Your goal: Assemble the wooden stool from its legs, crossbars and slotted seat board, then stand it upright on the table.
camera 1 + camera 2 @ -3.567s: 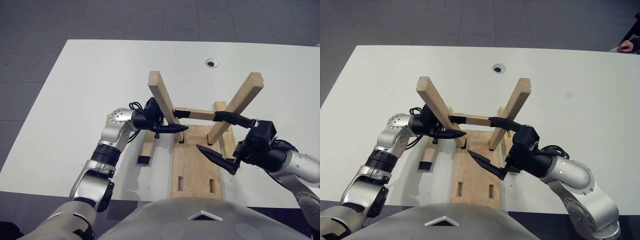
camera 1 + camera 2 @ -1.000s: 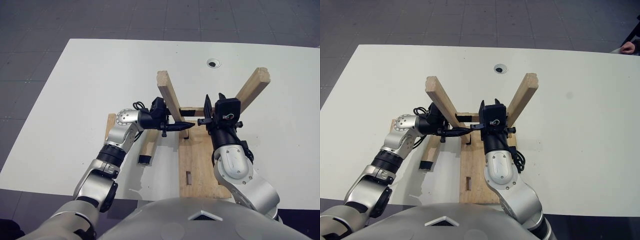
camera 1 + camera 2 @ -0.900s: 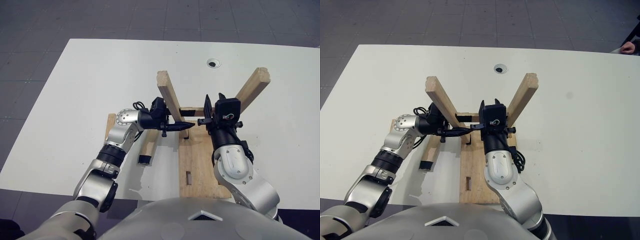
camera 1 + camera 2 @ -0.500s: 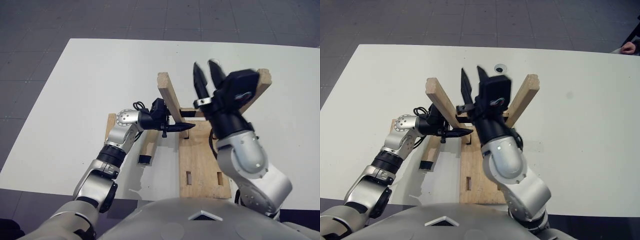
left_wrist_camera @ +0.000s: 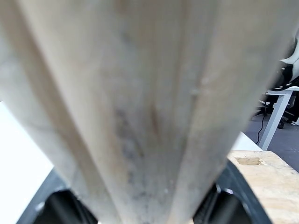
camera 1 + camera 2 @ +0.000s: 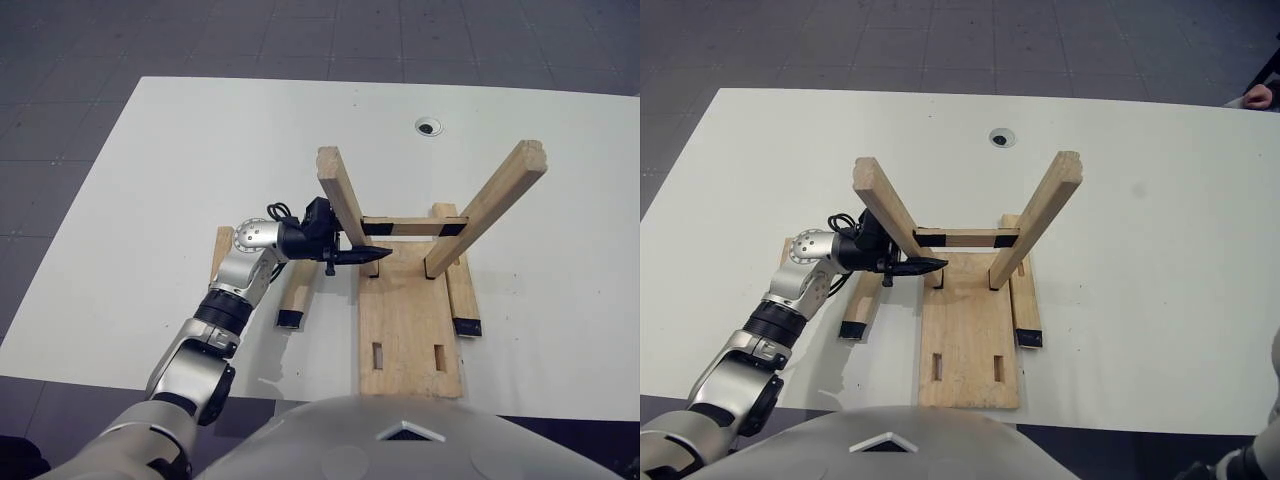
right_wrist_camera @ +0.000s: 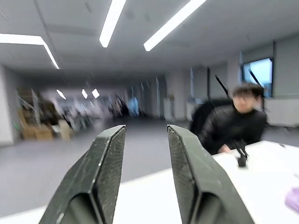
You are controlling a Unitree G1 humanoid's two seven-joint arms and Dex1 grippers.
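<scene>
The slotted seat board (image 6: pixel 405 320) lies flat on the white table (image 6: pixel 180 160). Two legs stand in its far slots: the left leg (image 6: pixel 338 195) and the right leg (image 6: pixel 490 205), joined by a crossbar (image 6: pixel 410 227). My left gripper (image 6: pixel 355 256) is shut on the left leg just above the board. The left wrist view has that leg (image 5: pixel 140 93) pressed between the dark fingers (image 5: pixel 224 200), with a corner of the board (image 5: pixel 261 177) beyond. My right gripper (image 7: pixel 145 128) is open, raised and pointing out into the room, holding nothing.
A loose leg (image 6: pixel 461 295) with a black end lies against the board's right side. Two more wooden pieces (image 6: pixel 295 295) (image 6: pixel 222 250) lie left of the board, under my left arm. A cable hole (image 6: pixel 427 126) sits at the table's far side.
My right gripper has moved away from the right leg, swung upward and gone out of the head views. The left gripper has stayed on the left leg.
</scene>
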